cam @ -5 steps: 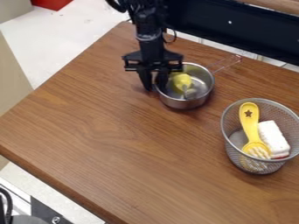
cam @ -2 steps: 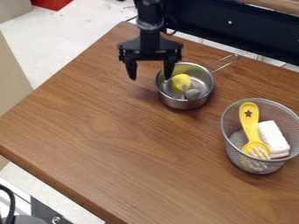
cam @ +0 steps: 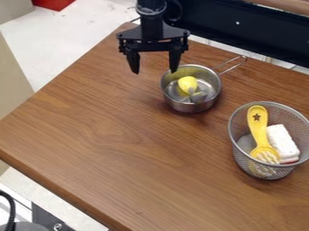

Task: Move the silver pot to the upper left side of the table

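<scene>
Your end effector [cam: 153, 65] is spread wide.
It hangs over the worktop [cam: 91, 135], up beside the silver pot [cam: 190, 106].

Brown wood-grain worktop [cam: 120, 149] set at slant, rounded near corner toward left. Pale, marked floor [cam: 66, 43] beyond it; red item [cam: 55, 3] at top left, grey block [cam: 12, 10] in corner beside. Beige panel [cam: 11, 79] along left edge. Long dark panel [cam: 244, 29] behind worktop, light wood strip [cam: 292, 4] above. Black cable [cam: 11, 205] at lower left, near dark metal piece [cam: 45, 220]. Light soft, shadows faint.
</scene>
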Controlling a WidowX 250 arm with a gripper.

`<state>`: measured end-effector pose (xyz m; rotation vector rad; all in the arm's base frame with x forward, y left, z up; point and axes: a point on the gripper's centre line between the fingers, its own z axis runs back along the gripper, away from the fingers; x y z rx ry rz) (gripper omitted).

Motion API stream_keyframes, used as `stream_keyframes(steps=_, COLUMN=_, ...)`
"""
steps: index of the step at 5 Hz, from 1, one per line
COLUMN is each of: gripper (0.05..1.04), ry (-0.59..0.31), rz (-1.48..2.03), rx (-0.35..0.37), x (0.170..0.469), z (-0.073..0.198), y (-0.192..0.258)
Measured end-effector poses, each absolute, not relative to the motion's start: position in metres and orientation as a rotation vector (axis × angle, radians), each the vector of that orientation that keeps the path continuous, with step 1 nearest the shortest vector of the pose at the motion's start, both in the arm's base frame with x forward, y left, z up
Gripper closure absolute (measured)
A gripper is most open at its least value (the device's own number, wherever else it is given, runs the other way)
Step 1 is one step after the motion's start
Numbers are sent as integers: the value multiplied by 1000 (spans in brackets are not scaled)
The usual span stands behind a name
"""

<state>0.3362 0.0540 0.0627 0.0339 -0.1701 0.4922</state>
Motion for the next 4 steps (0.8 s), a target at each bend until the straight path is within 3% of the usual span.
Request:
stream_keyframes(steps=2, gripper=84, ry=-148, rz=362, rx=24, x=295, z=76, y=38)
stream_keyframes(steps=4, gripper=84, ry=-144, rz=320, rx=8, x=279, z=84, y=31)
